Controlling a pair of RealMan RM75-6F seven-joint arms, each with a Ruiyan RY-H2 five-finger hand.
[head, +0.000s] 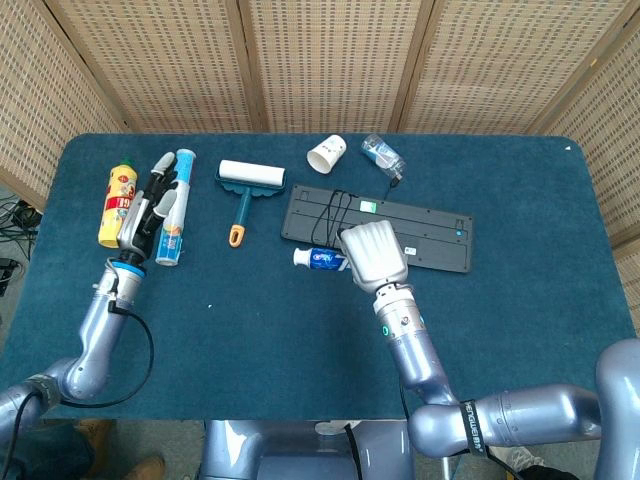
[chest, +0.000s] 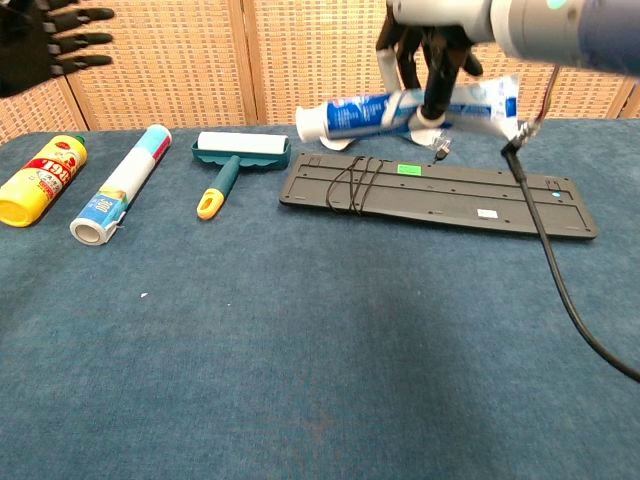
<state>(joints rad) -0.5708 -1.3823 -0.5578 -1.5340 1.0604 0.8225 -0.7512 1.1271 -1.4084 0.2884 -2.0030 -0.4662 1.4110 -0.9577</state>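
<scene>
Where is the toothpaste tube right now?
The toothpaste tube is held in the air by the right hand, above the near edge of the keyboard, cap pointing toward the lint roller.

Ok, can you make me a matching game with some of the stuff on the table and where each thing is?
Things:
1. toothpaste tube
2. yellow bottle
3. lint roller
4. paper cup

Places:
A. lying on its side near the table's far edge
B. held in the air by the right hand
C. furthest left on the table
D. between the white roll and the keyboard

Pairs: 1-B, 2-C, 3-D, 4-A
</scene>
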